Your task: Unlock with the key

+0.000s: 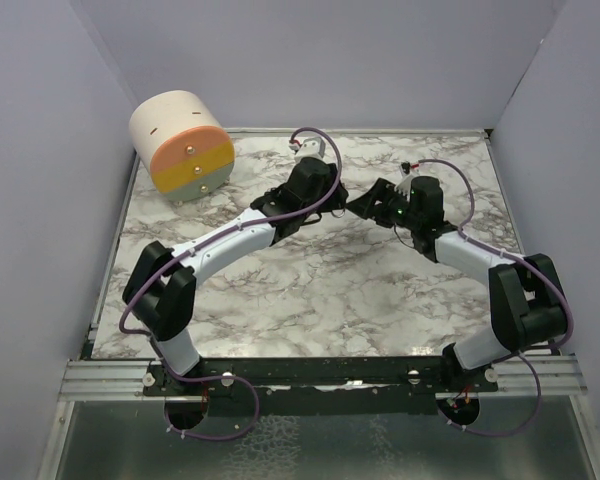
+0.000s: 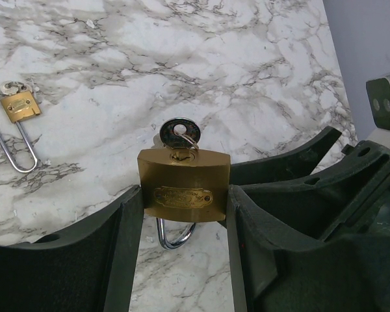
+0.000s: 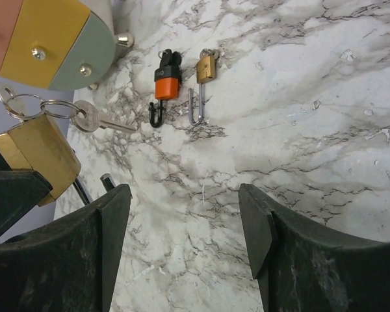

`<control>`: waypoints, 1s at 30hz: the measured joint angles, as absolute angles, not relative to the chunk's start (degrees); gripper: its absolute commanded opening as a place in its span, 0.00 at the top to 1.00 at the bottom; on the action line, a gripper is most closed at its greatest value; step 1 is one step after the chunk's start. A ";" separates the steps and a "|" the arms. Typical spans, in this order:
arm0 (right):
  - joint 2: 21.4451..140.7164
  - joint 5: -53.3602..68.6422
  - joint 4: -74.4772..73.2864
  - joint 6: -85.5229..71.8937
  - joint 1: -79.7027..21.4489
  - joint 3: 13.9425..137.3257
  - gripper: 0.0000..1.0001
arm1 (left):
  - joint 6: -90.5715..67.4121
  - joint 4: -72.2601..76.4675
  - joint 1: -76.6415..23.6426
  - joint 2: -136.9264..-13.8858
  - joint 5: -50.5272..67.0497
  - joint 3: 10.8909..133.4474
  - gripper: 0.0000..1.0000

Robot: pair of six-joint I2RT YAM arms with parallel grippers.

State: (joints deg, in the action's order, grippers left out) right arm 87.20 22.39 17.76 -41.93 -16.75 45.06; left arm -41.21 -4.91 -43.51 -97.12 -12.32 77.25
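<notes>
My left gripper is shut on a brass padlock, squeezing its body from both sides above the marble table. A silver key with a ring sits in the keyhole at the far end of the padlock. The steel shackle points back toward the wrist. The padlock also shows at the left of the right wrist view, with key rings and a silver key beside it. My right gripper is open and empty just right of the padlock. In the top view the grippers, left and right, nearly meet.
A round cylinder with pink, yellow and grey-green drawer fronts stands at the back left. A small brass padlock and an orange-and-black padlock lie on the table near it. Grey walls enclose the table.
</notes>
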 measured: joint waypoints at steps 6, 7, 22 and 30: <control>88.29 22.22 16.58 -41.52 -16.75 46.61 0.32 | -41.23 -4.97 -43.62 -98.52 -12.29 78.61 1.00; 88.92 22.26 16.58 -41.50 -16.84 47.00 0.32 | -41.25 -4.99 -43.64 -98.89 -12.27 78.87 1.00; 94.32 19.14 12.34 -41.52 -17.67 51.88 0.32 | -41.39 -5.26 -45.78 -102.21 -12.51 82.24 1.00; 89.80 15.22 9.54 -40.01 -16.99 50.22 0.32 | -40.80 -6.61 -44.69 -102.21 -15.09 82.06 1.00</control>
State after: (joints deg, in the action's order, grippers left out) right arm 89.80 15.22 9.54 -40.01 -16.99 50.22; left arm -40.80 -6.61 -44.69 -102.21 -15.09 82.06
